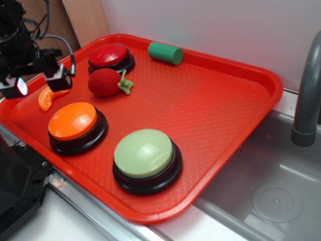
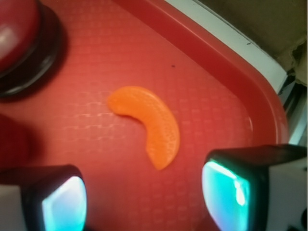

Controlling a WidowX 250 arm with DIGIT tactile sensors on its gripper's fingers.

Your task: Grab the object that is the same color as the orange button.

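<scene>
The small orange crescent citrus segment [image 1: 48, 98] lies flat on the red tray [image 1: 210, 100] near its left rim, behind the large orange domed button [image 1: 73, 121] on its black base. In the wrist view the segment [image 2: 150, 123] lies just ahead of the jaws, apart from both. My gripper [image 1: 39, 83] hovers over the segment with its jaws wide apart and empty; in the wrist view the gripper [image 2: 144, 197] shows two black fingers with glowing cyan pads [image 2: 224, 192] at the bottom edge.
A red domed button [image 1: 110, 55], a red strawberry toy with a green stem [image 1: 106, 82], a green cylinder [image 1: 165, 52] and a pale green domed button [image 1: 145, 155] are on the tray. A metal sink [image 1: 271, 186] and a grey faucet [image 1: 306, 95] are at the right.
</scene>
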